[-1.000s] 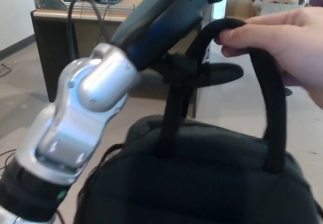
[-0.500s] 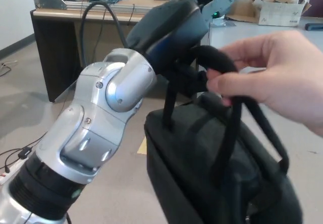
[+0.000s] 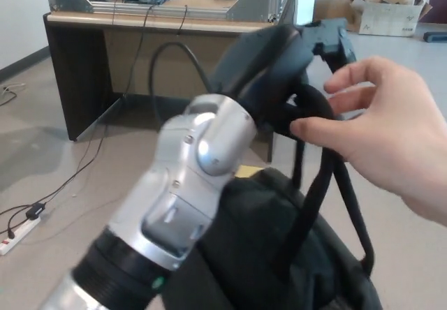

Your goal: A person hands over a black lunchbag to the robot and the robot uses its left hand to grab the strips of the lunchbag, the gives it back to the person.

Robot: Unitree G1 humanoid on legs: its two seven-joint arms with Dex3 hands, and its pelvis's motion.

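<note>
The black lunchbag (image 3: 272, 254) hangs low in the middle of the head view, partly behind my silver left forearm (image 3: 188, 184). Its black straps (image 3: 318, 177) rise to my left hand (image 3: 286, 79), which is raised at the upper centre and shut on them. A person's hand (image 3: 391, 135) comes in from the right and pinches the top of the strap loop just beside my hand. My fingers are mostly hidden by the strap loop and the person's fingers. My right hand does not show.
A wooden desk (image 3: 140, 24) with a metal frame and cables stands behind. A power strip (image 3: 17, 237) and cords lie on the floor at the left. A cardboard box (image 3: 387, 13) sits at the far right.
My left arm has swung right and toward the person. The lunchbag has dropped lower in the picture. The person's hand has shifted down along the strap loop and still holds it.
</note>
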